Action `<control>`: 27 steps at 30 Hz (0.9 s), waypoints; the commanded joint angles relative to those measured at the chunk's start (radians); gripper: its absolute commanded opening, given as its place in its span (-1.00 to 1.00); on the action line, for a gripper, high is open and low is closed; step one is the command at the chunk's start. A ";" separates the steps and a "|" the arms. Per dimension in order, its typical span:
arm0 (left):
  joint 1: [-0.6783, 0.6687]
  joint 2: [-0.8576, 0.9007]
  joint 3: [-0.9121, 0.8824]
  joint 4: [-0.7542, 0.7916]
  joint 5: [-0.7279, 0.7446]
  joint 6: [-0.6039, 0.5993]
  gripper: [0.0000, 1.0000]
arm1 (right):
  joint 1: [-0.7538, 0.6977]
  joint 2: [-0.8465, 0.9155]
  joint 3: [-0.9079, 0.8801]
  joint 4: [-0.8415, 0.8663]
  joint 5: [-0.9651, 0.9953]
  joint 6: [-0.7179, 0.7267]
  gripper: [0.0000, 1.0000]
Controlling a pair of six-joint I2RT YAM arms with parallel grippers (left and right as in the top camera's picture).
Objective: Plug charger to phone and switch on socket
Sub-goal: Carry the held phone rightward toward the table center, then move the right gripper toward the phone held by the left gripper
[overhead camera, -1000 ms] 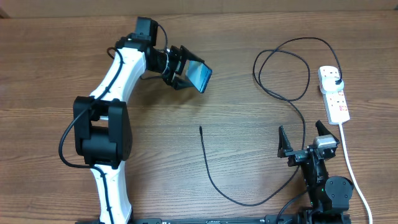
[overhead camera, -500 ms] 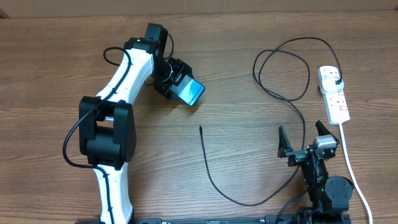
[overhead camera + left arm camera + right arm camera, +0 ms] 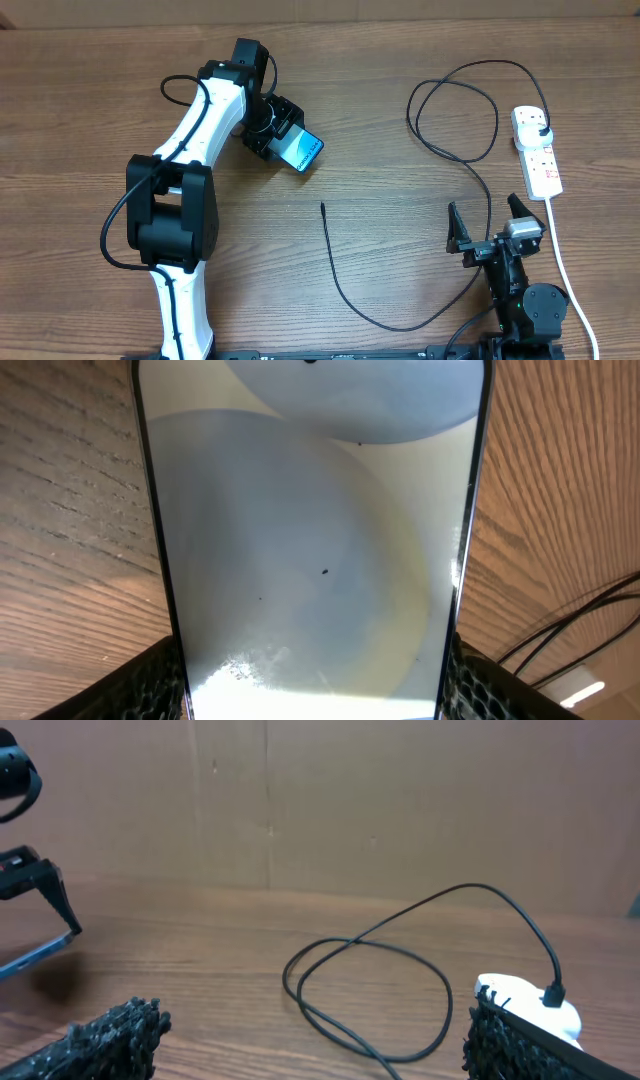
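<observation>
The left pincer (image 3: pixel 283 140) grips the phone (image 3: pixel 303 151) only by its side edges, so pressing in the charger tip (image 3: pixel 323 209), which lies well clear of that pincer, could twist the phone loose.

We see a brown wooden table (image 3: pixel 400 90) under the right gripper (image 3: pixel 310 1055), and a cardboard wall (image 3: pixel 400 800) ahead of it.

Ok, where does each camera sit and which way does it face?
Overhead: above the table, looking down; both arms show, left gripper holding the phone.
Left wrist: behind its fingers, facing the phone's screen filling the view.
Right wrist: low, facing across the table; own fingers in bottom corners.
Shared: overhead and right wrist show the charger loop and socket.
</observation>
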 commanded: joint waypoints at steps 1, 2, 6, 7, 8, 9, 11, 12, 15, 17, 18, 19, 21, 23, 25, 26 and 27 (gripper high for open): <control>-0.008 -0.053 0.038 -0.006 0.006 0.051 -0.92 | 0.008 -0.010 -0.010 0.015 -0.002 0.001 1.00; -0.008 -0.053 0.045 -0.013 0.005 0.052 -0.92 | 0.008 -0.010 -0.010 0.018 0.000 0.007 1.00; -0.008 -0.053 0.093 -0.034 0.005 0.076 -0.92 | 0.008 -0.010 0.009 0.013 0.008 0.051 1.00; -0.008 -0.053 0.111 -0.040 0.005 0.085 -0.92 | 0.008 -0.010 0.026 -0.003 0.008 0.077 1.00; -0.008 -0.053 0.130 -0.051 0.005 0.094 -0.92 | 0.008 -0.010 0.043 -0.022 0.007 0.095 1.00; -0.008 -0.053 0.151 -0.066 0.004 0.099 -0.92 | 0.008 -0.010 0.066 -0.044 0.007 0.113 1.00; -0.008 -0.053 0.190 -0.098 0.000 0.100 -0.92 | 0.008 -0.006 0.112 -0.084 0.007 0.117 1.00; -0.008 -0.053 0.211 -0.117 -0.003 0.100 -0.92 | 0.008 -0.001 0.138 -0.102 0.008 0.117 1.00; -0.008 -0.053 0.254 -0.150 -0.002 0.100 -0.92 | 0.008 0.033 0.222 -0.161 0.007 0.117 1.00; -0.008 -0.053 0.274 -0.166 -0.003 0.100 -0.92 | 0.008 0.076 0.289 -0.203 0.007 0.117 1.00; -0.008 -0.053 0.280 -0.172 -0.002 0.100 -0.92 | 0.008 0.102 0.323 -0.227 0.007 0.117 1.00; -0.008 -0.053 0.282 -0.174 -0.002 0.100 -0.92 | 0.008 0.132 0.360 -0.250 0.007 0.121 1.00; -0.008 -0.053 0.282 -0.177 -0.002 0.099 -0.92 | 0.008 0.206 0.439 -0.296 -0.003 0.132 1.00; -0.008 -0.053 0.282 -0.182 -0.002 0.100 -0.92 | 0.008 0.279 0.506 -0.329 -0.027 0.132 1.00; -0.009 -0.053 0.282 -0.185 -0.002 0.099 -0.92 | 0.008 0.379 0.591 -0.367 -0.075 0.132 1.00; -0.009 -0.053 0.282 -0.186 -0.002 0.099 -0.91 | 0.008 0.433 0.632 -0.382 -0.106 0.132 1.00; -0.009 -0.053 0.282 -0.188 -0.003 0.099 -0.92 | 0.008 0.473 0.664 -0.394 -0.130 0.132 1.00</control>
